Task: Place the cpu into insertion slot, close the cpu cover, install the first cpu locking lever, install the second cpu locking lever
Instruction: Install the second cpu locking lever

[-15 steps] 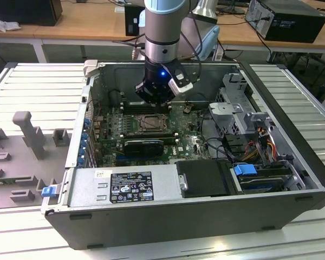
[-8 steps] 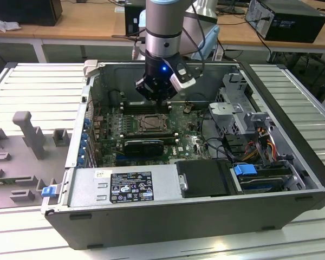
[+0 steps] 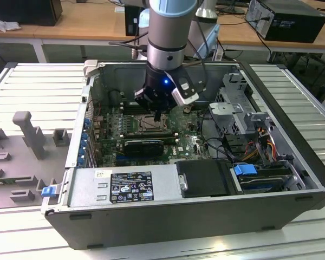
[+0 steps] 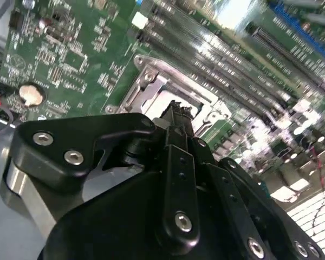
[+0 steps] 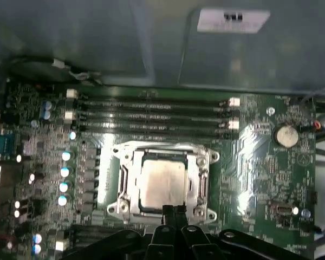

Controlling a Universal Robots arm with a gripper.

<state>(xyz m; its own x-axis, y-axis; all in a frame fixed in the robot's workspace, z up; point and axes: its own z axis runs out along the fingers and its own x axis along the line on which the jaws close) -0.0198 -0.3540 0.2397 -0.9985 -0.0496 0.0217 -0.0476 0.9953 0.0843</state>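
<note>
With its dull-metal windowed cpu cover (image 5: 161, 184) down, the silver-grey square cpu (image 5: 161, 183) sits seated in the socket. Black gripper (image 5: 172, 212), fingers together and holding nothing, hangs at the cover's edge, likely for lever work.

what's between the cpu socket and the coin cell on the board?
In the first wrist view, bare green board with small components and traces separates the insertion slot from the coin cell; nothing larger stands there.

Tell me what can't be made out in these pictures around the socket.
- Levers: in the first wrist view, blur on the cover hides whether they are latched.
- Socket's near edge: hidden behind the gripper in the first wrist view.
- Cpu: in the exterior view, it shows too small for detail.
- Cpu seating: in the second wrist view, the gripper covers most of the socket.
</note>
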